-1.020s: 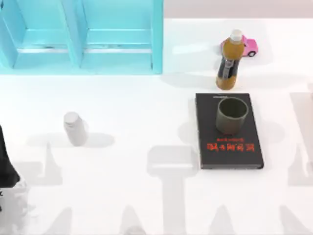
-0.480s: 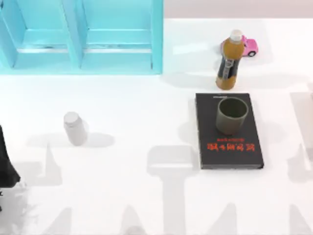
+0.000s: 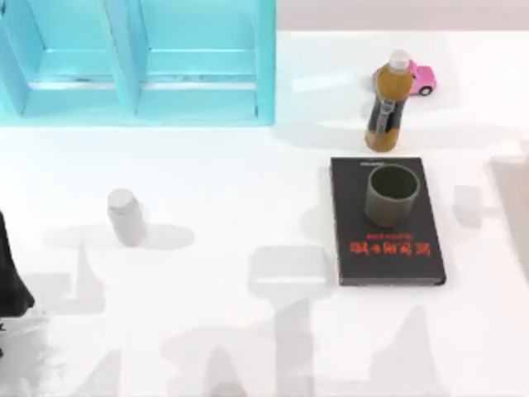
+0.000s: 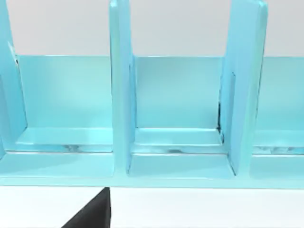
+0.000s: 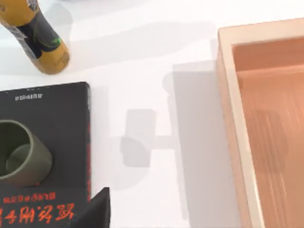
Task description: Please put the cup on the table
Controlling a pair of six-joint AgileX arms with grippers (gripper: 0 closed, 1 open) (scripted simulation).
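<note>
The olive-grey cup (image 3: 391, 194) stands upright on a black book (image 3: 388, 248) with red lettering, right of the middle of the white table (image 3: 248, 182). In the right wrist view the cup (image 5: 21, 154) is on the book (image 5: 52, 109), and a dark part of my right gripper (image 5: 95, 211) shows over the book's corner, apart from the cup. That gripper hangs above the table between the book and a wooden tray. My left arm (image 3: 10, 277) stays at the table's left edge, and a dark part of its gripper (image 4: 92, 213) faces the shelf.
An amber bottle (image 3: 388, 103) with a white cap stands just behind the book, with a pink toy car (image 3: 422, 77) behind it. A turquoise shelf unit (image 3: 136, 62) fills the back left. A small grey jar (image 3: 126, 217) stands at the left. A wooden tray (image 5: 266, 123) lies right of the book.
The right arm's shadow has slid across the right side of the table toward the book. The cup, book, bottle and jar have not moved.
</note>
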